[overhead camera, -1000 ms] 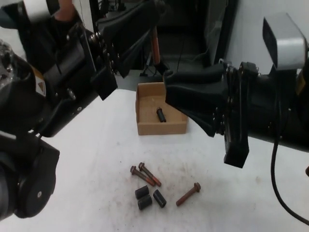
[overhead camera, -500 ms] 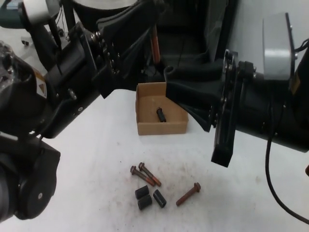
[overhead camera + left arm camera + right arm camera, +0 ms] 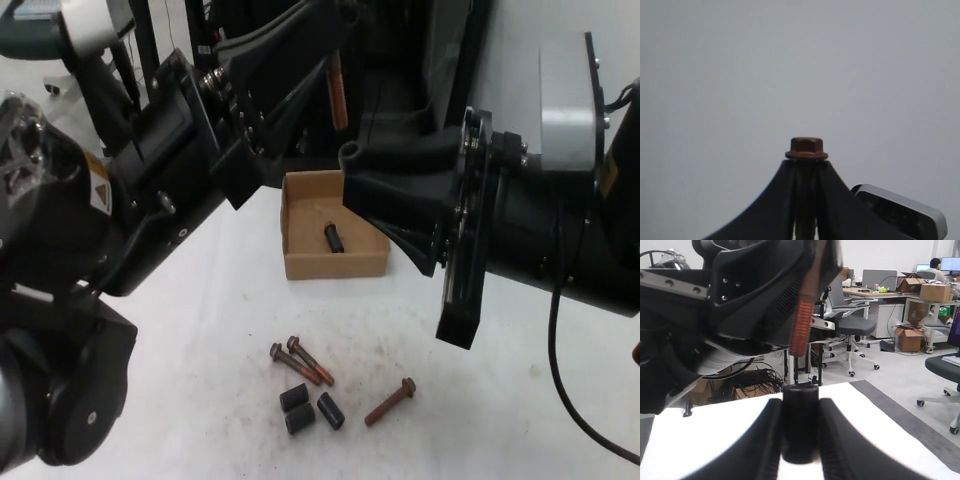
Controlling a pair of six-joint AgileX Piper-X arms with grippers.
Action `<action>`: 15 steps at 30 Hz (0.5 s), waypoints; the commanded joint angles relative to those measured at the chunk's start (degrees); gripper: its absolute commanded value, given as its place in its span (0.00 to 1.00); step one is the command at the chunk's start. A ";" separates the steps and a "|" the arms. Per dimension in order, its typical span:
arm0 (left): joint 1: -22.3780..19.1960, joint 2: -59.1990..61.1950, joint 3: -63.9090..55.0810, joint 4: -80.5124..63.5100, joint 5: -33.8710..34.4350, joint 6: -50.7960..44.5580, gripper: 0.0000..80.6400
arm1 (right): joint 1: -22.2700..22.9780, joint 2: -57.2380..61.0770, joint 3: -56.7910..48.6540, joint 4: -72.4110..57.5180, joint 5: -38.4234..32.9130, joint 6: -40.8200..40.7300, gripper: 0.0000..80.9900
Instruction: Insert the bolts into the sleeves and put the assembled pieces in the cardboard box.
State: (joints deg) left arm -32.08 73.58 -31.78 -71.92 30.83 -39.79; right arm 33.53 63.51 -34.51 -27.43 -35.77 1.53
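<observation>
My left gripper (image 3: 806, 169) is shut on a rusty bolt (image 3: 806, 148), whose hex head sticks out past the fingertips. In the high view this bolt (image 3: 338, 95) hangs above the far side of the cardboard box (image 3: 300, 264). My right gripper (image 3: 800, 412) is shut on a black sleeve (image 3: 800, 425), held upright just under the bolt's threaded end (image 3: 801, 327), with a small gap between them. A dark piece (image 3: 333, 238) lies inside the box. On the bench lie two bolts (image 3: 300, 362), a third bolt (image 3: 390, 401), and three sleeves (image 3: 293, 399) (image 3: 299, 420) (image 3: 331, 410).
Both arms fill the upper part of the high view, the right arm's body (image 3: 540, 230) to the right of the box. The white bench (image 3: 200, 330) has bare room left of the loose parts. Office chairs and desks stand far behind.
The left arm has carried the bolt slightly up and to the right. The right arm turned its wrist and shifted a little left, then held still.
</observation>
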 commanded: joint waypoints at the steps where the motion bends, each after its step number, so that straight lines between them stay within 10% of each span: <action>1: -0.28 0.58 -0.13 -0.28 0.09 0.47 0.00 | 0.07 -0.07 -0.73 -0.20 1.19 -0.24 0.01; 15: -0.28 0.90 -0.13 0.68 0.08 0.47 0.00 | 0.07 -0.07 -0.73 -1.47 1.18 0.37 0.01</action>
State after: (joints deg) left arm -32.14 74.36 -31.78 -70.64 30.83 -39.70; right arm 33.53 63.51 -34.51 -27.79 -34.64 1.53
